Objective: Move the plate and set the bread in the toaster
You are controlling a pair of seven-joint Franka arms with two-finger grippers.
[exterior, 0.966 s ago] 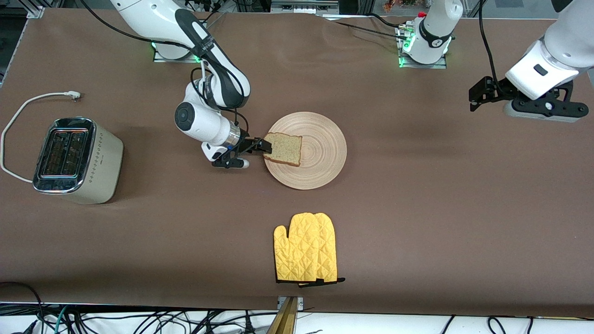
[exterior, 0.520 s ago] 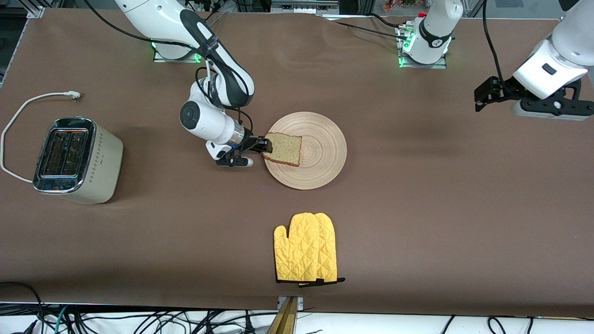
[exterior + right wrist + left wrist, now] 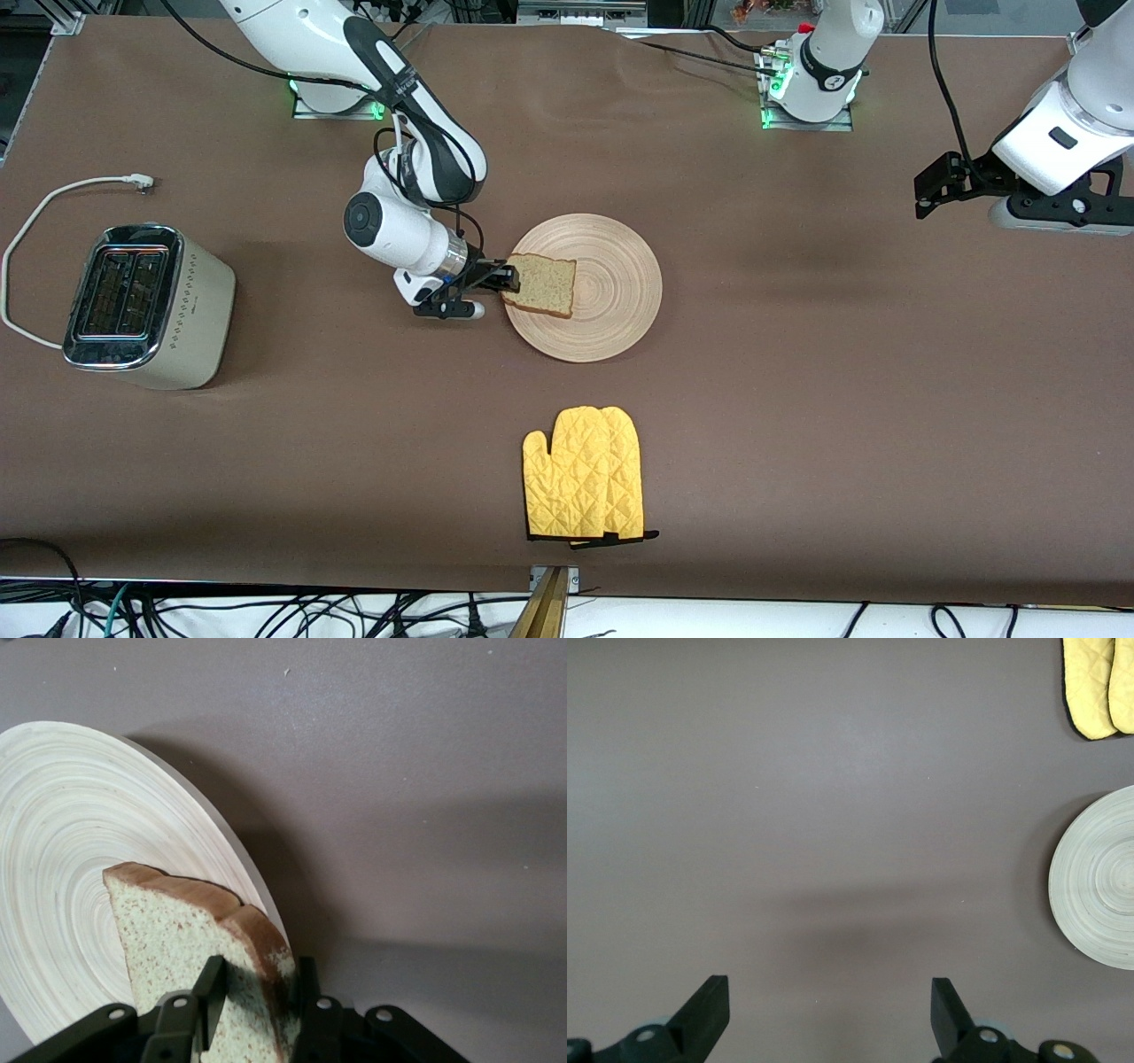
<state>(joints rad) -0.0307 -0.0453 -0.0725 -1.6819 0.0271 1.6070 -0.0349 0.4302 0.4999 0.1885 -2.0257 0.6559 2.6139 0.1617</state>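
The right tool point(image 3: 507, 280) is closing on the bread point(image 3: 542, 284) at the plate's point(image 3: 620, 301) nine o'clock rim; next, carry it to the toaster point(image 3: 142, 306). The left tool point(image 3: 830, 1010) waits, spread, over bare worktop point(image 3: 797, 399).

High front camera faces the arms; both wrist views look down, sharing the plate point(image 3: 586, 287) point(image 3: 1097, 877) point(image 3: 80, 842), perhaps obliquely.

A brown table point(image 3: 797, 399) spans the view, cables point(image 3: 266, 611) tangled below it.
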